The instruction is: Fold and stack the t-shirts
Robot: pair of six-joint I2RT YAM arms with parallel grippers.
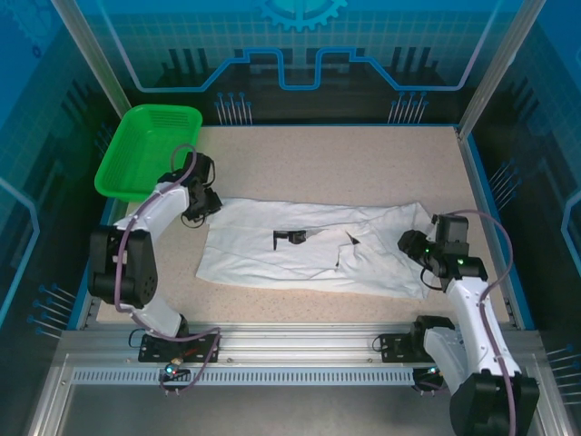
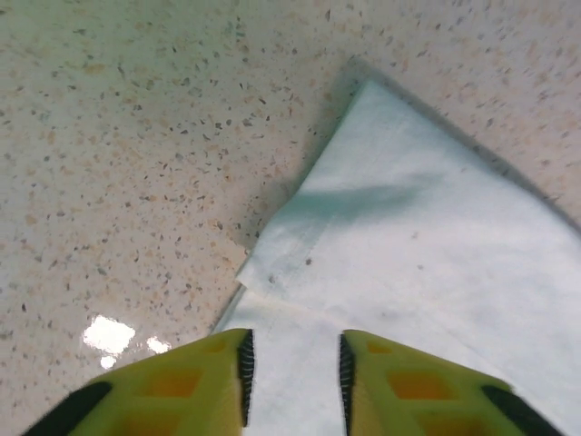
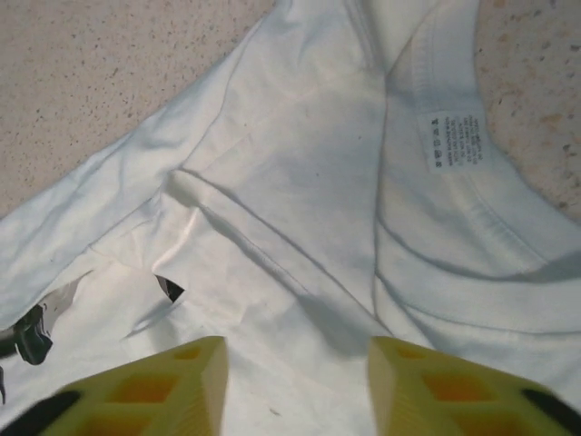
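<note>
Claws come first. The left claw, with its two yellow plastic fingers, is spread a little and pinches nothing. White cloth lies flat under the gap between the fingers. The right claw, yellow too, is spread wider and also holds nothing. It hangs well above the cloth.

Under both claws lies one white soft cloth t-shirt. It rests in the middle of the speckled beige table, stretched from side to side. The left claw is at the bottom end of the shirt, by a pointed corner. The right claw is at the neck end, near the round neck band and the small white tag.

I think the job is only partly done. The shirt looks like a long strip, so its sides seem to be folded in. It is not yet folded short, end to end, and I guess that fold comes next. The stacking is not started, as far as I can see.

The cloth looks thin and floppy. Soft ridges and a few wrinkles run along it. Its edges are not quite straight, and the near edge bulges a bit. A small black print sits near the middle, partly tucked into a fold. A bright green plastic mesh basket sits at the far left corner of the table, apart from the shirt.
</note>
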